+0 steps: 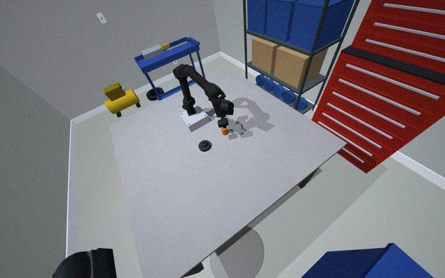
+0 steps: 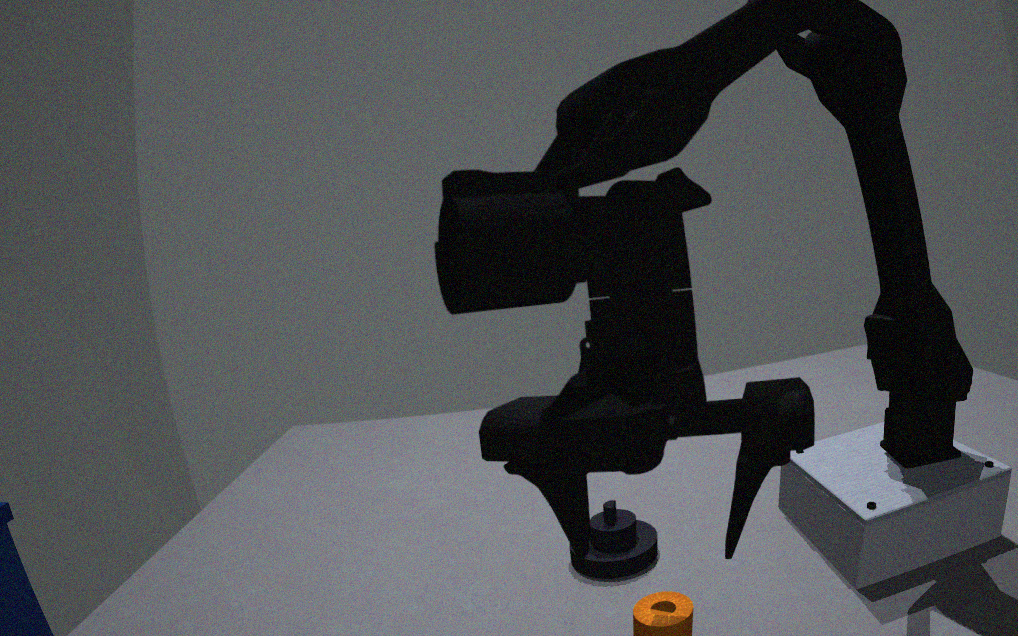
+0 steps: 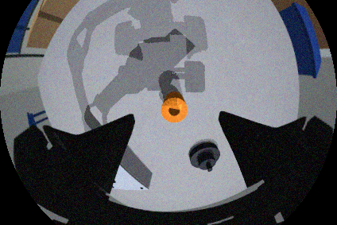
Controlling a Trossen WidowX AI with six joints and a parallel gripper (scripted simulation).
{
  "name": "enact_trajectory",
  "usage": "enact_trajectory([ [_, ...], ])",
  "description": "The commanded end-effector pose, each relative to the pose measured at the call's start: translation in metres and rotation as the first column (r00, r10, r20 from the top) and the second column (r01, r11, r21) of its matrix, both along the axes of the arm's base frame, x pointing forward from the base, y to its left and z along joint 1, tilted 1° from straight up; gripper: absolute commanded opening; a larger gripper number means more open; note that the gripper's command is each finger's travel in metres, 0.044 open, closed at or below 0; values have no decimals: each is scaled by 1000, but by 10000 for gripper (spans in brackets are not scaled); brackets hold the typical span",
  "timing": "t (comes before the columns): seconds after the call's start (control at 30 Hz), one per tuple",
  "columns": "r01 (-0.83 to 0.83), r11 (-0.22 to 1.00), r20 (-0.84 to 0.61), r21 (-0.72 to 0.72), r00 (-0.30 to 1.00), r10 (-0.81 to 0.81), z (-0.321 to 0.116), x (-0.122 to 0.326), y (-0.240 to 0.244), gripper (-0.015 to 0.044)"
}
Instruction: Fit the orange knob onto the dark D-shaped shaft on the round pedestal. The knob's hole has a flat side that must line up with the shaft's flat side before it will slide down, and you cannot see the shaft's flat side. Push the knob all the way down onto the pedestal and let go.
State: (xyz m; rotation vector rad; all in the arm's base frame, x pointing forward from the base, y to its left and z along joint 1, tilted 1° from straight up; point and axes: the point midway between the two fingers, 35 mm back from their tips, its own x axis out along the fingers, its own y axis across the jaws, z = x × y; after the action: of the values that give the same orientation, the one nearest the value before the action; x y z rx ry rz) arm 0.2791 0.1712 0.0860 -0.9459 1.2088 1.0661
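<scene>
- Knob (image 1: 224, 131) (image 2: 662, 624) (image 3: 174, 118), top view: on the worktop (image 1: 182, 193) (image 2: 386, 513) (image 3: 246, 52), not on the pedestal (image 1: 204, 146) (image 2: 631, 556) (image 3: 204, 155). It shows directly below the end effector (image 1: 223, 125) (image 2: 654, 554) (image 3: 177, 115) in this view; the fingers' spread is hard to make out at this angle. Pedestal stands to one side, apart from the knob. Height of the fingers over the knob: cannot tell from here.
- Exterior view: end effector spread wide, pointing down, nothing gripped. Its tips show above the knob in the picture, clear of it. Knob upright, long axis vertical, lower part cut off by the picture edge. Dark shaft (image 2: 609, 513) stands up from the stepped pedestal, behind one finger's tip by sight line; contact unlikely. Hole visible in the knob's top, its flat seemingly on the near side.
- Wrist view: best for the lateral offset. Knob appears between the two fingertips, close to centre; pedestal lies off towards the right-hand finger of the picture. Hole reads D-shaped, flat apparently along the upper edge.
- Judgement: grasp still to be made. Next move probably a near-vertical descent, fingers straddling the knob, small centring correction first. Off-centre closing could twist it and spoil the flat's alignment.
</scene>
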Motion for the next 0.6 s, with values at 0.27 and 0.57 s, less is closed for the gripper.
enact_trajectory([
  [0.27, -44, 992, -1, -115, 999, 45, 15, -6, -6, 440],
  [0.57, 606, 790, -14, -93, 792, -610, 15, -6, -6, 440],
])
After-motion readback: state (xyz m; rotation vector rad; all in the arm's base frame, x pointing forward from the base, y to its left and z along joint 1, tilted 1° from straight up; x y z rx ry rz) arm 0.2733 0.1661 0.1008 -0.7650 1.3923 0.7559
